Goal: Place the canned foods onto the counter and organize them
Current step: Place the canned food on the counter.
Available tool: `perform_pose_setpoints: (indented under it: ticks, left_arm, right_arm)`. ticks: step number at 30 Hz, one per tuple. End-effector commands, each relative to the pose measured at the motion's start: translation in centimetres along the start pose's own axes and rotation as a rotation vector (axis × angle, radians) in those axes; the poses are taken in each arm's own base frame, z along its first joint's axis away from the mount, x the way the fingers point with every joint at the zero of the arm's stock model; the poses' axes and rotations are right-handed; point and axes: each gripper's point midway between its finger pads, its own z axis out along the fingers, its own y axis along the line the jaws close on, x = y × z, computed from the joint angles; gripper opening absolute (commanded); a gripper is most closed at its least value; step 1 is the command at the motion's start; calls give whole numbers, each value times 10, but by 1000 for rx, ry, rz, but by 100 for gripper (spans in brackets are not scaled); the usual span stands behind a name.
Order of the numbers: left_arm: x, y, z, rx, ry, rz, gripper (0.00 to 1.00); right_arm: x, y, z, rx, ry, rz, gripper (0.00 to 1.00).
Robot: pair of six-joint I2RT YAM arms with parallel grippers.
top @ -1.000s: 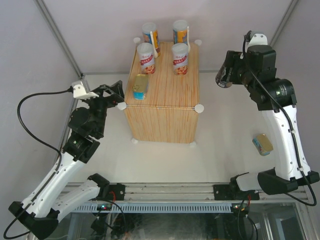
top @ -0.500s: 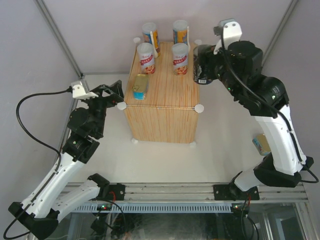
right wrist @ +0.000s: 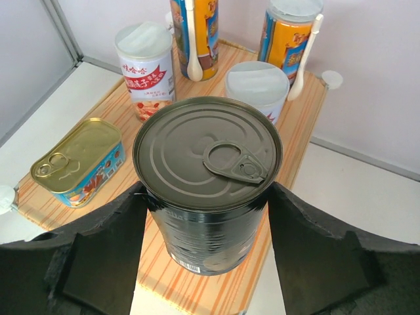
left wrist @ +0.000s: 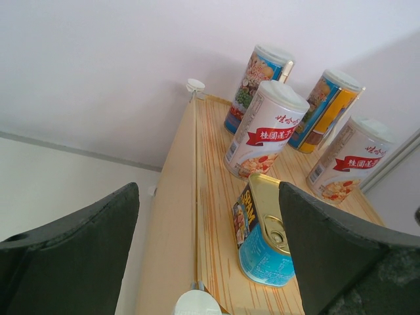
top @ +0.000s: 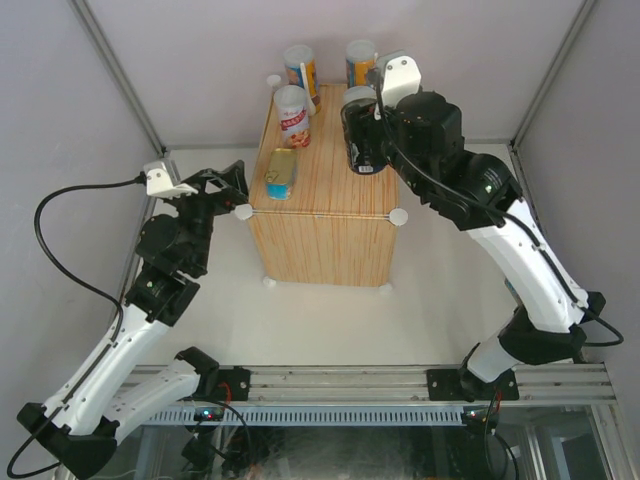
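My right gripper [right wrist: 207,226] is shut on the dark can [right wrist: 207,197], upright, with a finger on each side. It holds the can [top: 362,145] over the right side of the wood-grain counter [top: 330,215]; whether the can touches the top I cannot tell. On the counter stand two tall blue-orange cans [top: 300,68] [top: 360,60] at the back and two white-red cans [top: 292,112] [right wrist: 257,85] in front of them. A flat gold-blue tin [top: 282,172] lies near the left edge. My left gripper [top: 226,186] is open and empty, beside the counter's front-left corner, facing the tin [left wrist: 262,230].
White round knobs [top: 399,217] [left wrist: 195,85] stick out at the counter's corners. Grey walls and slanted frame poles [top: 120,85] close in the back and sides. A metal rail [top: 330,385] runs along the near edge between the arm bases.
My right arm has swung left from the table's right side, carrying the dark can over the counter's right half. The left arm has not moved.
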Motion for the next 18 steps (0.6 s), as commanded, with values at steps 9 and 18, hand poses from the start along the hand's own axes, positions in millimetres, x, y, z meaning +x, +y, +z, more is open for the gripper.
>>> perform_pose_setpoints:
  ticks: [9,18]
  left_arm:
    - [-32,-6,-4,22,-70,-1,91]
    - [-32,1,-10,10,-65,26,91]
  right_arm:
    - [-55,23,23,-63,-243,115,0]
    - [-47,40,52,-95,-245,119,0]
